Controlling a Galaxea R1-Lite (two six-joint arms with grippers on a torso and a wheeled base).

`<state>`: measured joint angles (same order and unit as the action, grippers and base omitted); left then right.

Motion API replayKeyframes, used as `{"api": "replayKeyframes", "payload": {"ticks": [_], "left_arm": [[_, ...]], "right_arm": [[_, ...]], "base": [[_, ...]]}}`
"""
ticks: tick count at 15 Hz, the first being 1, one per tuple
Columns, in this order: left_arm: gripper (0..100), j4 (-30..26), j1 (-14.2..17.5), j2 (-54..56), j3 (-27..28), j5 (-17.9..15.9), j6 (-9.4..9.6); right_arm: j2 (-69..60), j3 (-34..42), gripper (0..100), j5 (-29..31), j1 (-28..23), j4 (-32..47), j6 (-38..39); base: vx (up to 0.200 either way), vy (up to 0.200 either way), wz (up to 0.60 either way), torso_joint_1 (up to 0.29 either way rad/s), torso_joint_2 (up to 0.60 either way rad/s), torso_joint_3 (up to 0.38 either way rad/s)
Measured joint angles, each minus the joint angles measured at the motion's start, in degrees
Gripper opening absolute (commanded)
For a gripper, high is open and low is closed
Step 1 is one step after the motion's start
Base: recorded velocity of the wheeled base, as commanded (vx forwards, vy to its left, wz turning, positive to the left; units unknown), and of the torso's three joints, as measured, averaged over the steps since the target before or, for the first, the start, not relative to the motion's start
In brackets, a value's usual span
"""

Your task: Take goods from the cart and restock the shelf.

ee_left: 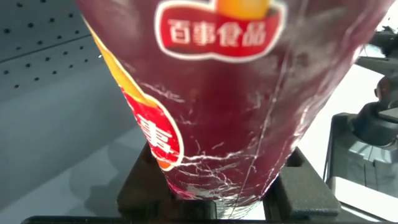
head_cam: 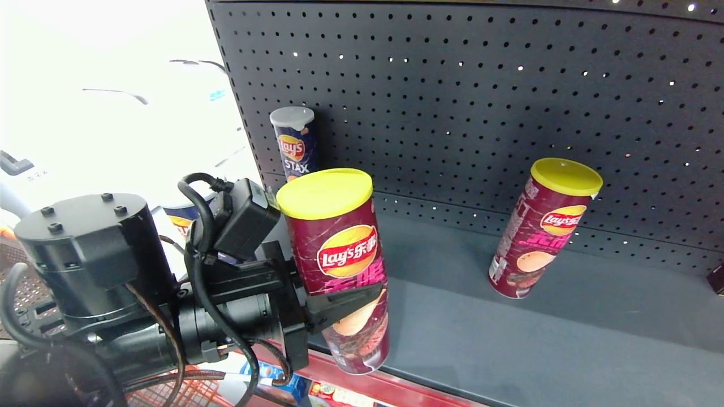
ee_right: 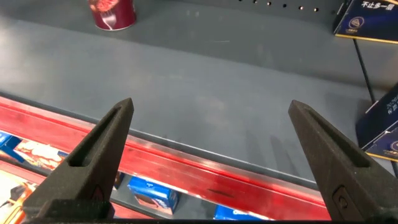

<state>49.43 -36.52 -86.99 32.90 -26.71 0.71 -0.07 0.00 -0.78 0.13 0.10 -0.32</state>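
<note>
A maroon chip can with a yellow lid [head_cam: 339, 249] is held in the air at the front left of the grey shelf [head_cam: 509, 339], and my left gripper [head_cam: 348, 297] is shut on its middle. The same can [ee_left: 230, 112] rises between the left gripper's fingers [ee_left: 144, 186] in the left wrist view. A second maroon can [head_cam: 540, 229] stands on the shelf further right, near the pegboard; its base [ee_right: 115, 12] appears in the right wrist view. My right gripper [ee_right: 211, 112] hangs open over the shelf's front edge, holding nothing.
A dark blue can with a grey lid [head_cam: 294, 144] stands at the shelf's back left corner. Dark blue boxes [ee_right: 380, 121] sit at the shelf's right end. A red rail [ee_right: 186, 165] lines the front edge, with goods [ee_right: 149, 193] on the level below.
</note>
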Motion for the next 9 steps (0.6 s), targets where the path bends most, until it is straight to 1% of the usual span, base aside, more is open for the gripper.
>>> {"api": "replayKeyframes", "payload": {"ticks": [7, 9], "left_arm": [[0, 0.0, -0.1, 0.2, -0.2, 0.0, 0.00], [0, 0.0, -0.1, 0.2, -0.3, 0.0, -0.02]], "right_arm": [[0.0, 0.0, 100, 0.0, 0.0, 0.0, 0.0], [0.0, 0.0, 100, 0.1, 0.0, 0.0, 0.0]], "base": [[0.000, 0.000, -0.60, 0.002, 0.00, 0.002], [0.000, 0.000, 0.00, 0.000, 0.00, 0.000]]}}
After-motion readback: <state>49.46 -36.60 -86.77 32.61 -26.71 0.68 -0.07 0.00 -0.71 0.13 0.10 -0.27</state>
